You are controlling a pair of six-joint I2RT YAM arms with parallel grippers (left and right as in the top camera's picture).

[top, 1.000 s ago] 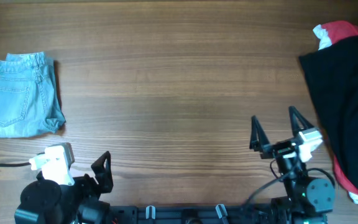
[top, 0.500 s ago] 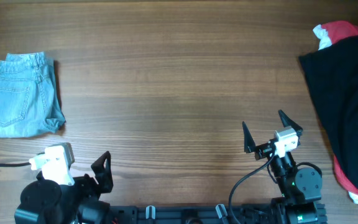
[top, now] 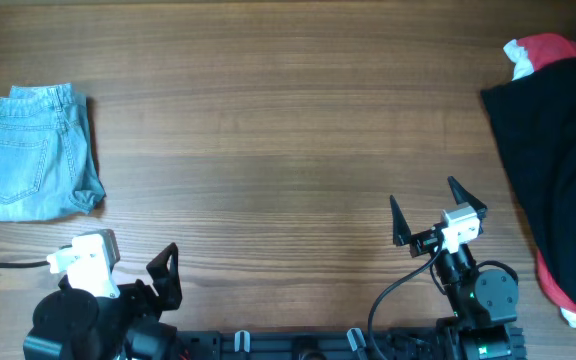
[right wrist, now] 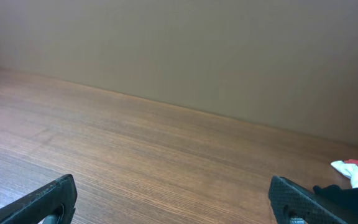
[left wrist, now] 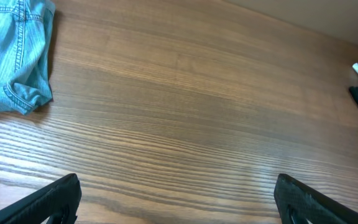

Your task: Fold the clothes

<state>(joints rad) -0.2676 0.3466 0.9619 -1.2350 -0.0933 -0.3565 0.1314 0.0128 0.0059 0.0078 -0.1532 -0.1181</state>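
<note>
The light blue denim shorts [top: 33, 153] lie folded at the far left of the table, back pockets up. They also show at the top left of the left wrist view [left wrist: 11, 56]. My left gripper [left wrist: 179, 196] is open and empty near the front left edge, well short of the shorts; in the overhead view only one of its fingers [top: 166, 272] is visible. My right gripper [top: 433, 212] is open and empty over bare wood at the front right; its spread fingers also show in the right wrist view [right wrist: 173, 196].
A large black garment [top: 563, 160] covers the right edge of the table, with a small red-and-white cloth [top: 533, 52] at its top. The cloth also shows in the right wrist view [right wrist: 356, 171]. A black cable [top: 3, 265] runs at the front left.
My right arm pulled back to the left and slightly toward the front edge one second ago, then held still. The left arm and the shorts have not moved.
</note>
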